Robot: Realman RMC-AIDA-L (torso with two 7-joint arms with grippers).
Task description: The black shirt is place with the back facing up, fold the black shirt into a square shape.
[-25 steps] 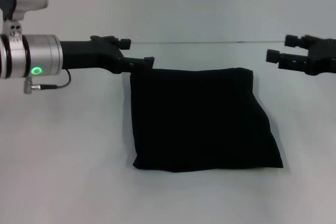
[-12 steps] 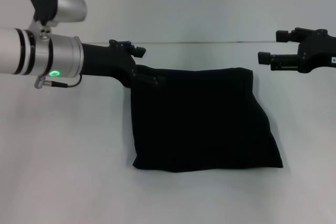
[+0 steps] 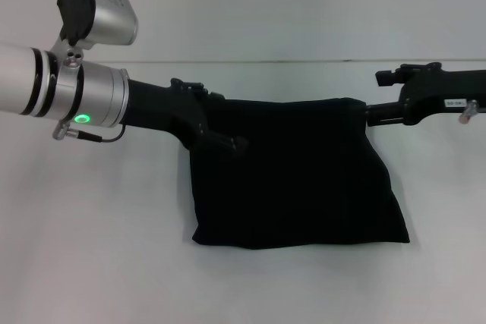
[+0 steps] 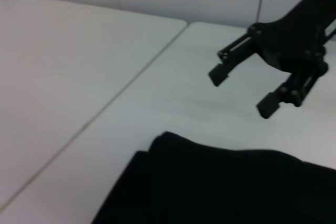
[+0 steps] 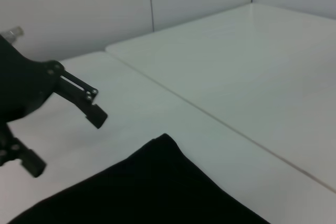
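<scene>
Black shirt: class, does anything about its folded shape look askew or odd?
Slightly. The black shirt lies folded but not square: its near edge flares wider toward the right than its far edge. Left tool and right tool sit at the far corners.

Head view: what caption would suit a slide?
Two open pincers, left and right, reach the folded black shirt's far corners.

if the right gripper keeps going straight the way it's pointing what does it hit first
Most likely the black shirt: the right gripper, open, points at its far right corner. Its height above the cloth is unclear.
</scene>
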